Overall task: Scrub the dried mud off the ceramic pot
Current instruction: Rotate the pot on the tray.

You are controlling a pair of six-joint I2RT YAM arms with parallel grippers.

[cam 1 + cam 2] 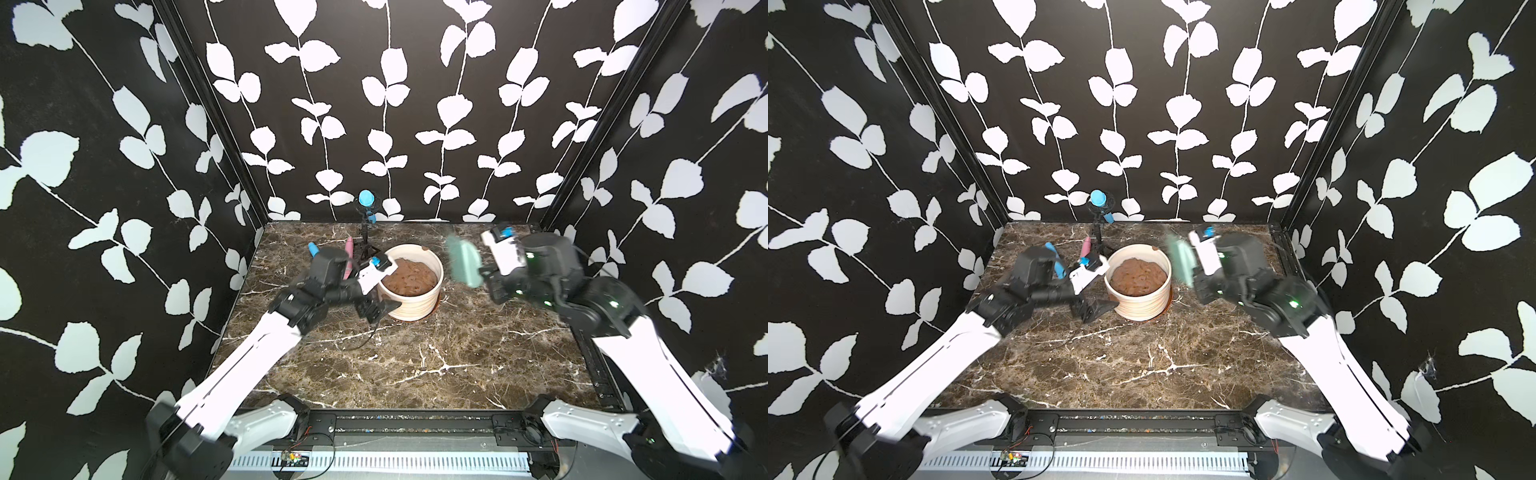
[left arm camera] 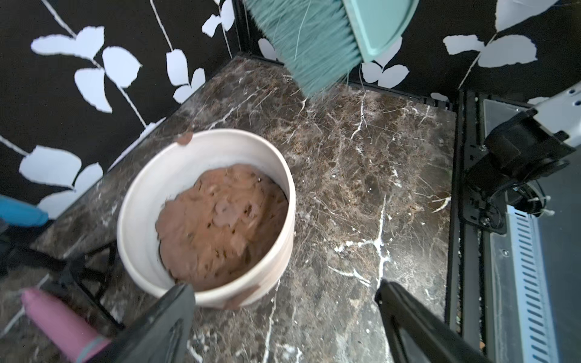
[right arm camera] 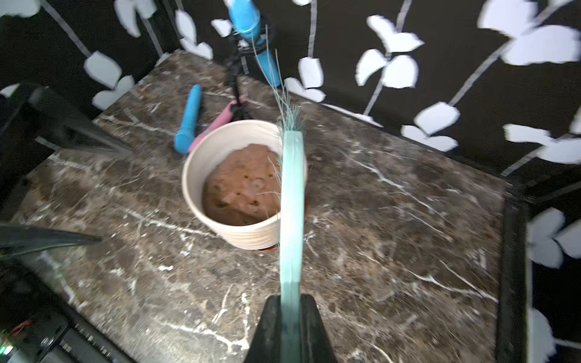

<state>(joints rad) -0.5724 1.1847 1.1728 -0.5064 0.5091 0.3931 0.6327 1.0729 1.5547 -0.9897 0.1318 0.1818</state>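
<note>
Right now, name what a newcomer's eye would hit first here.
The cream ceramic pot heaped with brown soil sits toward the back of the marble table, ringed by black walls with white leaves. The right claw is shut on a teal brush held up beside the pot, while the left claw stands open at its other side. Dried mud dots the rim.

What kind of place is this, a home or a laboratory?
Probably a staged robot test booth, not a home: black walls with white leaf print enclose a brown marble-pattern tabletop, and two white robot arms stand at its black front rail.
</note>
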